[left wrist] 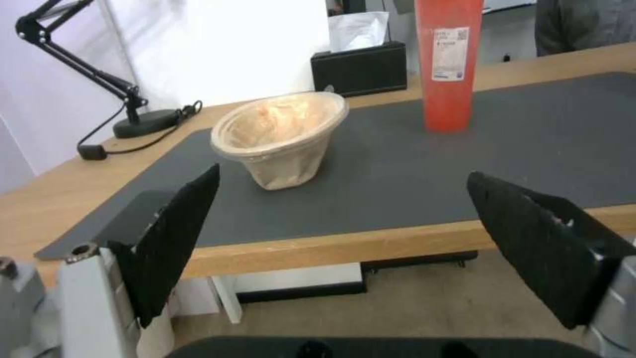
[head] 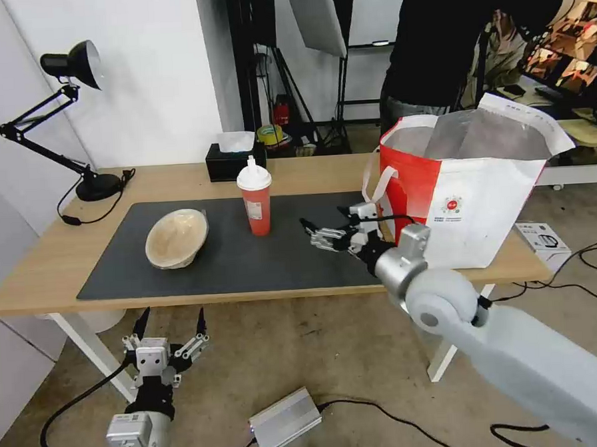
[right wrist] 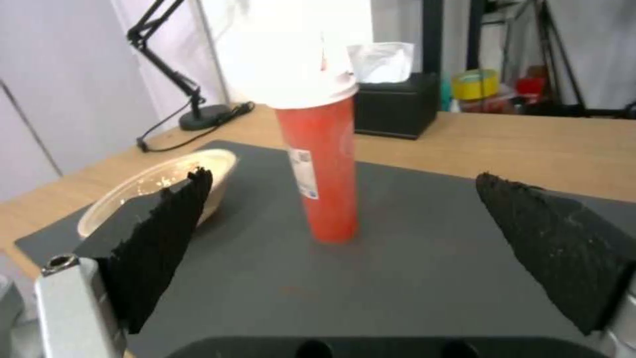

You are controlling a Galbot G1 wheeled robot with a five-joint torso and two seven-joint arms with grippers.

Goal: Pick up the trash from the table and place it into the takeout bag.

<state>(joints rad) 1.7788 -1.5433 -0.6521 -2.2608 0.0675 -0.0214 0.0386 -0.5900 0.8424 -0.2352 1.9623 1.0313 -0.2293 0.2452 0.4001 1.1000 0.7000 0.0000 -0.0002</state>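
Note:
A beige pulp bowl lies tilted on the left of the dark grey mat. Near the mat's middle a red-orange drink cup with a white domed lid stands upright. The white-and-red takeout bag stands open at the right end of the table. My right gripper hovers open over the mat, right of the cup and facing it. My left gripper is open in front of the table's front edge, facing the bowl.
A black tissue box and a black desk lamp stand at the back of the table. A person in black stands behind the bag. A silver box and cables lie on the floor.

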